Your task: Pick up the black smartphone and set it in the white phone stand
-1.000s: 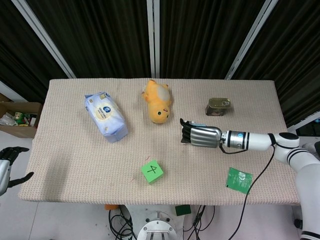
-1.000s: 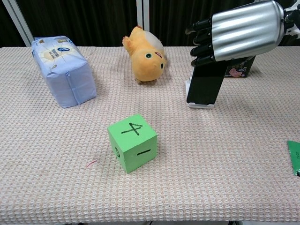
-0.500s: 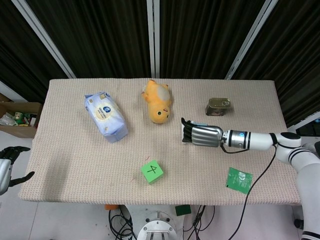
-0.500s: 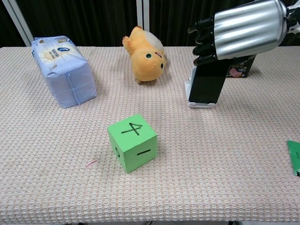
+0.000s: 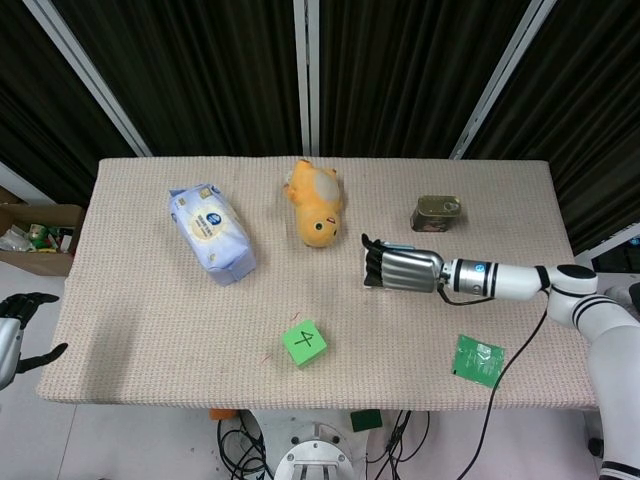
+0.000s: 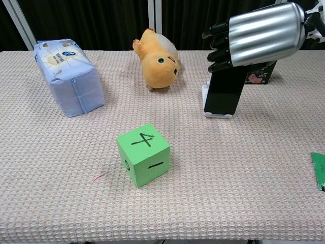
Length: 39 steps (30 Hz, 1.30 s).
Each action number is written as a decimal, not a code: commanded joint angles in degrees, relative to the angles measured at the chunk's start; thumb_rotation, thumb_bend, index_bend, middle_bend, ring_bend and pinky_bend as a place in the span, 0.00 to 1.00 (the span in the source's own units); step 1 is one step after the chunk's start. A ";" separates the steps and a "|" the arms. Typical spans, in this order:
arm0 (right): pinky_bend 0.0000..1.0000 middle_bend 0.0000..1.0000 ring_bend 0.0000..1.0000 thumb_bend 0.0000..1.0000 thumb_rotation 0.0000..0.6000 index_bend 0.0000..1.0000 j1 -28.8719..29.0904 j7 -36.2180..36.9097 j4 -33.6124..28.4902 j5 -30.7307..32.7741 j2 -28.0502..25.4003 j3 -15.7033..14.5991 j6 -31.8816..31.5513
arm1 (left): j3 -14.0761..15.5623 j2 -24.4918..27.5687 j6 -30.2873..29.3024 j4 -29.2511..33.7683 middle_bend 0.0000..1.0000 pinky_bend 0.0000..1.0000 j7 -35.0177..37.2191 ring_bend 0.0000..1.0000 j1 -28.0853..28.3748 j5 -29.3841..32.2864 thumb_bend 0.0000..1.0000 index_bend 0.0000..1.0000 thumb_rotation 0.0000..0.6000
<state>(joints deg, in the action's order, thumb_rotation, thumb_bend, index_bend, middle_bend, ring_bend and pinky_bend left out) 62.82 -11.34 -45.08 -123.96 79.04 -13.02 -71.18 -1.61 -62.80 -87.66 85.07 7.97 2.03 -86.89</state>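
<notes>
The black smartphone [image 6: 224, 93] stands nearly upright with its lower edge in the white phone stand [image 6: 215, 114], right of the table's middle. My right hand [image 6: 256, 35] reaches in from the right and grips the phone's top, its dark fingers [image 6: 218, 47] curled over the upper edge, which is hidden. In the head view the right hand [image 5: 404, 270] covers both phone and stand. My left hand [image 5: 16, 332] hangs off the table's left front corner, fingers apart and holding nothing.
A blue tissue pack [image 6: 69, 75] lies at the back left and a yellow plush toy [image 6: 159, 59] at the back middle. A tin can [image 5: 437, 213] sits behind the stand. A green cube [image 6: 142, 154] is in front, and a green packet [image 5: 477, 360] lies at the front right.
The right hand, still on the phone's top, has shifted only slightly; the phone's lean in the stand changed a little. The left hand has not moved.
</notes>
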 commanded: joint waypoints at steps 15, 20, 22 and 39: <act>0.00 0.00 0.00 0.29 1.00 0.00 0.84 -4.24 -7.47 3.44 -3.82 0.82 7.18 | -0.01 0.15 0.15 -0.09 0.33 0.36 0.10 0.26 0.02 0.11 0.04 0.31 1.00; 0.00 0.00 0.00 0.27 1.00 0.00 -1.95 -4.90 -10.34 6.26 -6.82 2.59 3.44 | 0.01 0.22 0.10 0.18 0.33 0.36 -0.04 0.26 0.11 -0.13 0.04 0.31 1.00; 0.00 0.00 0.00 0.26 1.00 0.00 -4.66 -5.23 -13.39 8.36 -9.09 3.74 -0.11 | -0.02 0.21 0.02 0.14 0.33 0.36 0.09 0.26 0.05 -0.07 0.04 0.31 1.00; 0.00 0.00 0.00 0.46 0.86 0.00 -49.74 12.75 -35.81 37.62 -12.03 1.31 -26.55 | -0.01 0.19 -1.95 1.11 0.32 0.36 -0.66 0.25 -0.40 -1.35 0.05 0.31 1.00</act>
<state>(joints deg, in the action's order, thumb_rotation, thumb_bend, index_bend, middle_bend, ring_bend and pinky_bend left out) 20.46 -3.84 -85.48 -91.41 64.26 -9.64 -93.26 -1.63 -62.58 -89.56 86.18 7.36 1.67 -88.19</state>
